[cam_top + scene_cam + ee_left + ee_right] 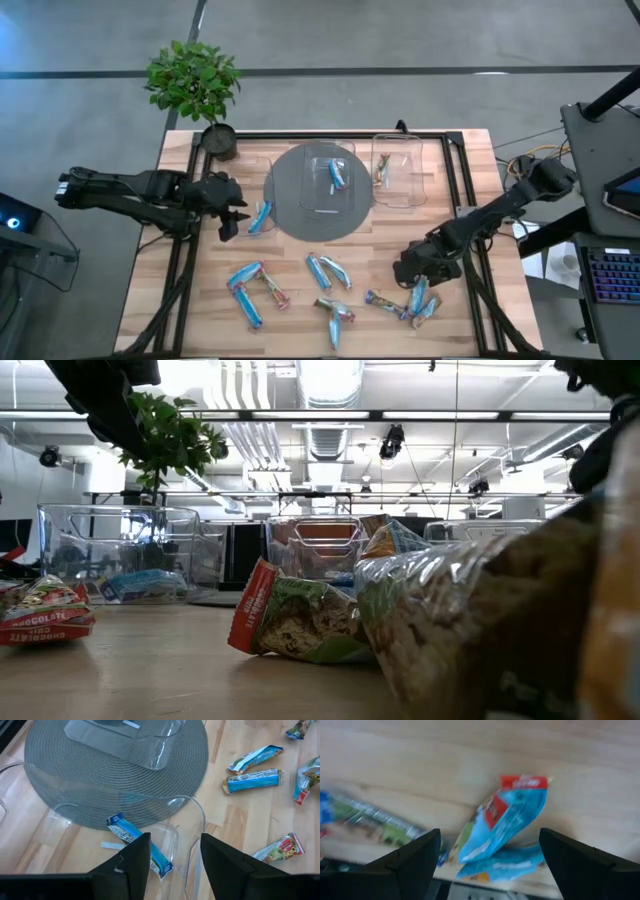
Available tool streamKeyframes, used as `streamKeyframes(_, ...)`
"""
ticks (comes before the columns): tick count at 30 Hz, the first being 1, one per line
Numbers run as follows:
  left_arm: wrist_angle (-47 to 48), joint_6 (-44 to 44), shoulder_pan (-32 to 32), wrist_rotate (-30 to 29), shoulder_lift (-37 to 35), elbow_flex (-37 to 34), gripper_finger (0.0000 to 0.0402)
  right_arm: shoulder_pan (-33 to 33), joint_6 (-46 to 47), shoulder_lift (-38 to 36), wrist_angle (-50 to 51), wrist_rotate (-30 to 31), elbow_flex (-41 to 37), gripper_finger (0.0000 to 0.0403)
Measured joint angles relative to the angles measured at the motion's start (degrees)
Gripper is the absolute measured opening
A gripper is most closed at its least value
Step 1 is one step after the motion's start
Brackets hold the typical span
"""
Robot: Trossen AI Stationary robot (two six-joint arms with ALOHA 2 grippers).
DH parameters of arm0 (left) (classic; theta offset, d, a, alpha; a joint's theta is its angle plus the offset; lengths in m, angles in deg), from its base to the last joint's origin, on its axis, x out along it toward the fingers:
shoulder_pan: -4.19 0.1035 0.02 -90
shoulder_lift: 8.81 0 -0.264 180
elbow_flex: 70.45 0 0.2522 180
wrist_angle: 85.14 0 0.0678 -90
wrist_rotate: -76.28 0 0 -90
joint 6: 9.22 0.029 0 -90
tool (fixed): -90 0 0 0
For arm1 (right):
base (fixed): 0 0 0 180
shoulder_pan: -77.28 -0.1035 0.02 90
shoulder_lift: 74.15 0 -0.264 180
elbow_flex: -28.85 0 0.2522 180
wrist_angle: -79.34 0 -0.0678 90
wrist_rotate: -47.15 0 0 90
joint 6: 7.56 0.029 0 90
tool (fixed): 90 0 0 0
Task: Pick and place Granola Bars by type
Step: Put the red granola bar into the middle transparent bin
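I judge sorting barely begun: three clear plastic containers (398, 172) hold one bar each, while about ten shiny crinkled granola bars (330, 271) remain on the wooden bench (200, 310). Left gripper (231, 212) jaws part narrowly, empty; right gripper (409, 270) jaws spread wide over a light-blue-and-red bar (502, 822).

Overhead, table-level and two close wrist cameras share the wooden table (300, 300).
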Motion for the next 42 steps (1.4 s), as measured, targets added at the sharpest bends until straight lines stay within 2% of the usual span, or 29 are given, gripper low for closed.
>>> streamKeyframes(5, 0.0, -0.1, 0.0, 0.0, 0.1, 0.0, 0.0156, 0.0, -1.4, 3.2, -0.2, -0.5, 0.4, 0.0322)
streamKeyframes(8, 0.0, -0.1, 0.0, 0.0, 0.2, 0.0, 0.0156, -0.1, -3.2, 4.4, -0.3, -2.2, 0.9, 0.0298)
streamKeyframes(11, 0.0, -0.1, 0.0, 0.0, 0.3, 0.0, 0.0156, -0.1, -4.5, 5.2, -0.7, -3.6, 1.0, 0.0255)
streamKeyframes(18, 0.0, 0.0, 0.0, 0.0, 0.5, 0.0, 0.0156, -0.1, -5.5, 5.3, -1.5, -3.2, 1.0, 0.0123)
streamKeyframes(22, 1.2, 0.0, 0.0, 0.0, 0.4, 0.0, 0.0156, 0.1, -6.2, 5.2, -1.6, -0.2, 0.8, 0.0052)
streamKeyframes(26, 6.4, -2.1, 0.0, 0.0, -0.1, 0.0, 0.0156, 2.1, -6.9, 3.4, -2.3, 8.5, 1.3, 0.0017)
streamKeyframes(30, 8.8, -7.1, 0.0, 0.0, -1.0, 0.0, 0.0156, 7.6, -11.9, -2.0, -6.6, 19.3, 2.7, 0.0022)
streamKeyframes(34, 8.7, -11.5, 0.0, 0.0, -2.0, 0.0, 0.0156, 16.7, -21.7, -7.9, -9.1, 27.6, 6.1, 0.0022)
streamKeyframes(39, 8.7, -16.8, 0.0, 0.0, -2.8, 0.0, 0.0156, 31.8, -40.5, -9.9, -10.5, 29.3, 14.0, 0.0022)
streamKeyframes(42, 8.6, -19.3, 0.0, 0.0, -3.0, 0.0, 0.0156, 41.1, -52.5, -5.7, -11.7, 25.3, 19.8, 0.0022)
